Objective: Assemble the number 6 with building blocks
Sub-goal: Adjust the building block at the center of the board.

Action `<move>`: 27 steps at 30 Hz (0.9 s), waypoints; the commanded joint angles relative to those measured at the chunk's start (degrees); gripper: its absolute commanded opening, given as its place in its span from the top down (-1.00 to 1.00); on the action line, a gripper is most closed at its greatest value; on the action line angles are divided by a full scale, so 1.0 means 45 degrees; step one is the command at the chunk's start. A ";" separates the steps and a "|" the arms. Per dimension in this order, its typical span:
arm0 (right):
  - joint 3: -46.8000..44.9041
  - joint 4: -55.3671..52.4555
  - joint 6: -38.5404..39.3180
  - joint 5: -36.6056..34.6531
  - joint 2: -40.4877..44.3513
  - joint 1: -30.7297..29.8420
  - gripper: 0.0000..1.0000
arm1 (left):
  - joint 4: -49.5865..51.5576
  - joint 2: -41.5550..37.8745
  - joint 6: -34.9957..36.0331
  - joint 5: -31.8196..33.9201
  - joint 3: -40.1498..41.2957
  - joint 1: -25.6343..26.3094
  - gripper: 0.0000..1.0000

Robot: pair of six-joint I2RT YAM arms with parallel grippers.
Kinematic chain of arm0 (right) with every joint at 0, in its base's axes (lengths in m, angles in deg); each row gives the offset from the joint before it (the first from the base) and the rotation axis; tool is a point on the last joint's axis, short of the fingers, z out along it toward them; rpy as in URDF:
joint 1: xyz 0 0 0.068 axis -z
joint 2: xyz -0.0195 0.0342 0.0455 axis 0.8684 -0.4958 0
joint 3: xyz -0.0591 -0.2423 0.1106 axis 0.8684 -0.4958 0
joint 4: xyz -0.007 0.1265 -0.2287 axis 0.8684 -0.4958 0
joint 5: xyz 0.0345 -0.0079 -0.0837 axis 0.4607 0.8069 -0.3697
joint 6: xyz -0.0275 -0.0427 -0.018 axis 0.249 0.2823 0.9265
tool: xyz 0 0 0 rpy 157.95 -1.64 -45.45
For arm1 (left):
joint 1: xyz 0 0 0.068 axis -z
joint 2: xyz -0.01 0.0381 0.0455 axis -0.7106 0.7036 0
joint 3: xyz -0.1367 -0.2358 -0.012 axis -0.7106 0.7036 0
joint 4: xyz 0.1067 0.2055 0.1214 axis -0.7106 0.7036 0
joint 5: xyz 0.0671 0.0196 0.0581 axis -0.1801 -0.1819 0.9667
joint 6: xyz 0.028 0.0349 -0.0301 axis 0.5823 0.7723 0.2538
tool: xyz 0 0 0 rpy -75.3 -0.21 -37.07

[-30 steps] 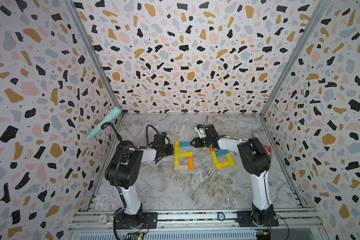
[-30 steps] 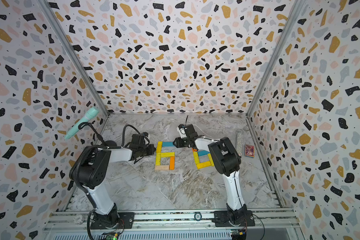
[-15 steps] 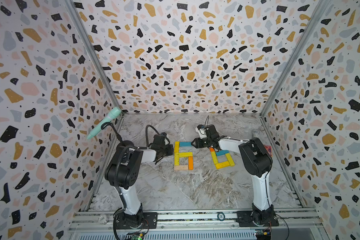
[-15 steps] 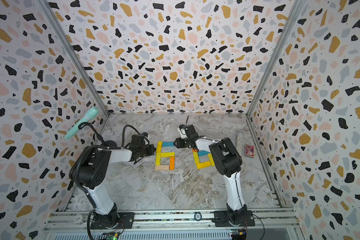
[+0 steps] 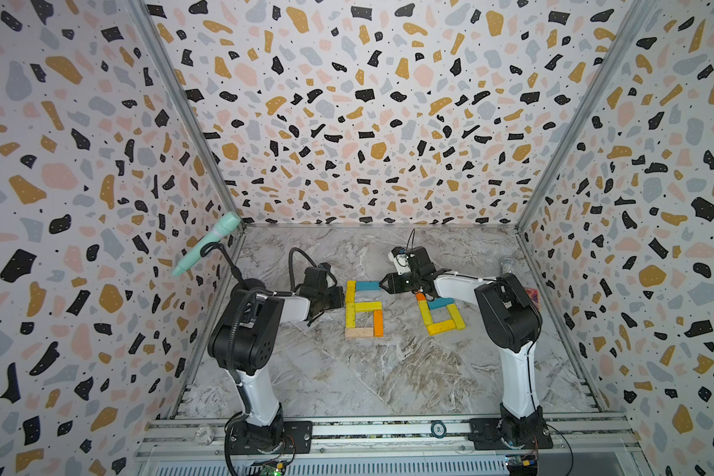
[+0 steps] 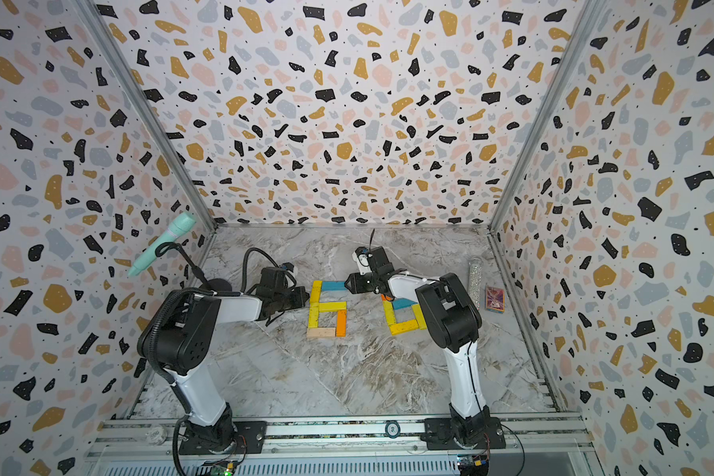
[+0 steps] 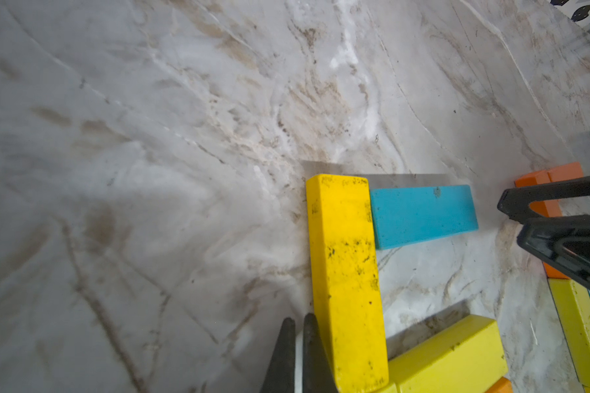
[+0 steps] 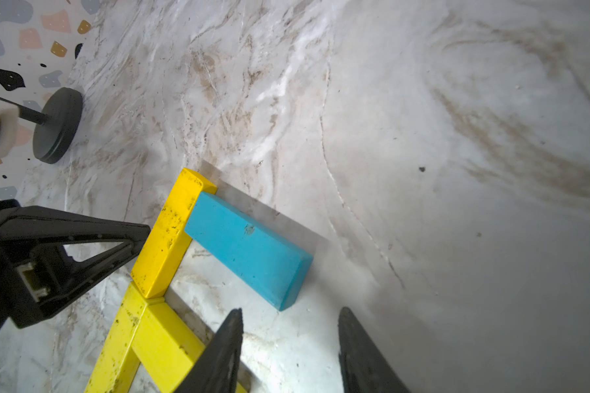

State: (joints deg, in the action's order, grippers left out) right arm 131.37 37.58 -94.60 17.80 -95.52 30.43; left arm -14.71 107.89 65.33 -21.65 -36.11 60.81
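Observation:
The building blocks lie flat in two figures. The left figure shows in both top views: a yellow upright plank (image 5: 350,293), a blue top plank (image 5: 367,285), an orange plank (image 5: 378,323) and a pale wood plank (image 5: 359,332). My left gripper (image 5: 341,297) is shut and empty. Its tips (image 7: 298,321) rest against the yellow plank's (image 7: 346,272) outer side. My right gripper (image 5: 384,284) stands open, empty, just off the blue plank's (image 8: 249,248) free end, its tips (image 8: 290,311) apart from it. The second figure (image 5: 446,327) sits under the right arm.
A glittery tube (image 6: 475,284) and a small red patterned box (image 6: 494,298) lie by the right wall. A mint microphone (image 5: 207,247) leans on a stand at the left wall, its black base (image 8: 58,124) on the marble floor. Patterned walls close three sides.
The right arm has shifted very slightly. The blocks and the left gripper keep their places.

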 commanded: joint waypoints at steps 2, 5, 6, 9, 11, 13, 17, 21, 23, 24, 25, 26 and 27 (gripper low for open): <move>-0.0057 -0.0082 0.0204 -0.0220 0.0813 -0.0036 0.05 | 0.2045 0.0781 0.0170 0.0441 0.0575 0.0116 1.00; -0.0019 -0.0140 0.0243 -0.0269 0.0869 -0.0038 0.05 | 0.2485 0.0712 0.0151 0.0842 0.0565 0.0123 1.00; -0.0019 -0.0157 0.0261 -0.0291 0.0890 -0.0031 0.05 | 0.2617 0.0694 0.0131 0.1021 0.0556 0.0118 1.00; 0.0001 -0.0224 0.0320 -0.0374 0.0949 -0.0049 0.05 | 0.2991 0.0625 0.0093 0.1437 0.0490 0.0112 1.00; 0.0022 -0.0241 0.0360 -0.0415 0.0994 -0.0067 0.05 | 0.3194 0.0624 0.0039 0.1507 0.0391 0.0119 1.00; 0.0020 -0.0302 0.0412 -0.0454 0.1054 -0.0066 0.05 | 0.3322 0.0590 0.0004 0.1509 0.0351 0.0119 1.00; 0.0040 -0.0370 0.0466 -0.0522 0.1153 -0.0064 0.05 | 0.3579 0.0313 -0.0015 0.1662 0.0385 0.0142 1.00; 0.0061 -0.0375 0.0466 -0.0495 0.1134 -0.0077 0.04 | 0.3673 0.0195 -0.0004 0.1589 0.0437 0.0142 1.00; 0.0052 -0.0377 0.0465 -0.0465 0.1145 -0.0084 0.05 | 0.3496 0.0122 0.0000 0.1343 0.0561 0.0160 1.00; 0.0040 -0.0377 0.0472 -0.0475 0.1160 -0.0081 0.04 | 0.3468 0.0107 -0.0024 0.1312 0.0589 0.0185 1.00; 0.0037 -0.0344 0.0461 -0.0472 0.1162 -0.0081 0.04 | 0.3378 0.0087 0.0026 0.1170 0.0633 0.0233 1.00; 0.0037 -0.0356 0.0455 -0.0470 0.1164 -0.0090 0.04 | 0.3295 0.0059 0.0056 0.1086 0.0662 0.0310 1.00; 0.0021 -0.0347 0.0454 -0.0474 0.1164 -0.0095 0.04 | 0.3291 0.0039 0.0073 0.1118 0.0660 0.0380 1.00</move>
State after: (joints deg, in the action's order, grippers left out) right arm 131.33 36.84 -93.12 15.94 -93.07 30.25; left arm -10.47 106.29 65.09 -17.49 -36.26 61.84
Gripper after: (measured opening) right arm 0.479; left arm 0.047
